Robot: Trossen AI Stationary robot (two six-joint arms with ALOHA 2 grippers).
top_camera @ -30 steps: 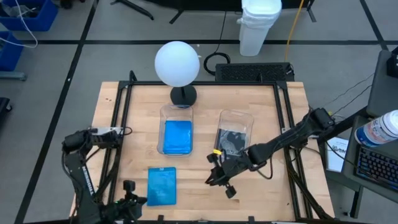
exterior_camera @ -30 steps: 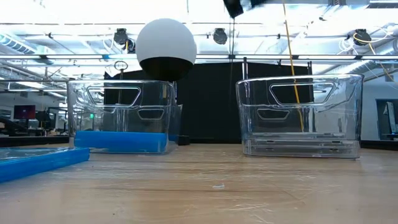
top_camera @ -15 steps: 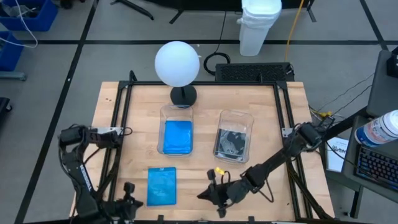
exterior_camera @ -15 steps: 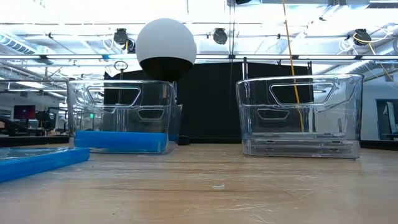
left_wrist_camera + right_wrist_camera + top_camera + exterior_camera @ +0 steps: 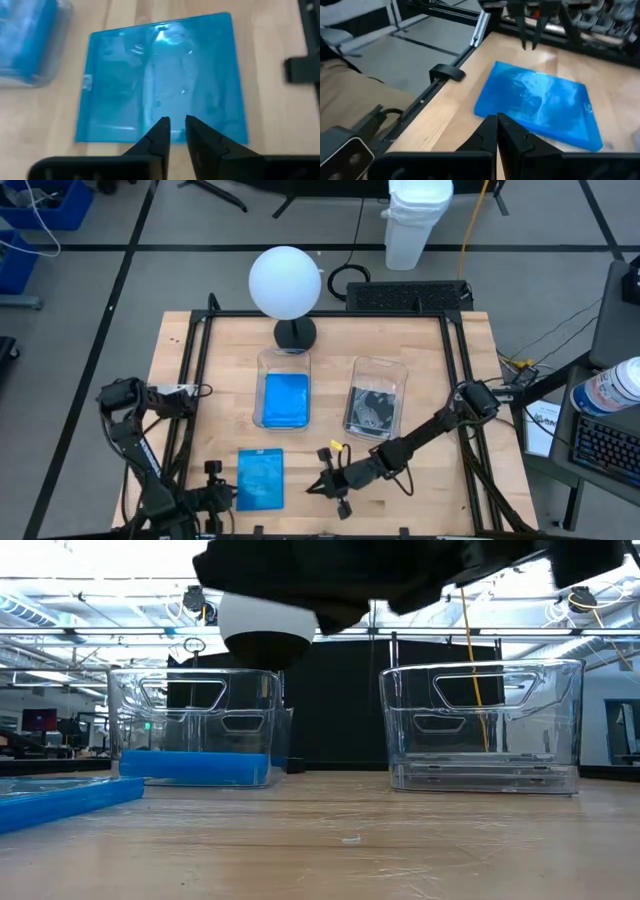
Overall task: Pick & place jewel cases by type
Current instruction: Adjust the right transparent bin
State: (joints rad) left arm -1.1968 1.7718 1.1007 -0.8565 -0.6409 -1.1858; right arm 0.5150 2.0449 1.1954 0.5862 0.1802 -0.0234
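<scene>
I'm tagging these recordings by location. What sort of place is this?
Most likely a robotics lab or workshop. A wooden table with a black frame stands on a grey floor marked with black tape. The low view shows ceiling lights and monitors behind. A keyboard sits on a desk beside it.

The room is bright. In the low view, long ceiling lights (image 5: 330,565) shine so hard that the top looks washed out white. A big dark blurry shape (image 5: 400,570) hangs close to that camera, too near to look sharp. The clear tubs (image 5: 480,725) show little shiny spots. From above, the wooden surface (image 5: 440,480) is evenly lit, with only soft, faint shadows. The blue case (image 5: 162,80) shows pale glare streaks in the left wrist view, and both wrist views look a bit blurry.
</scene>
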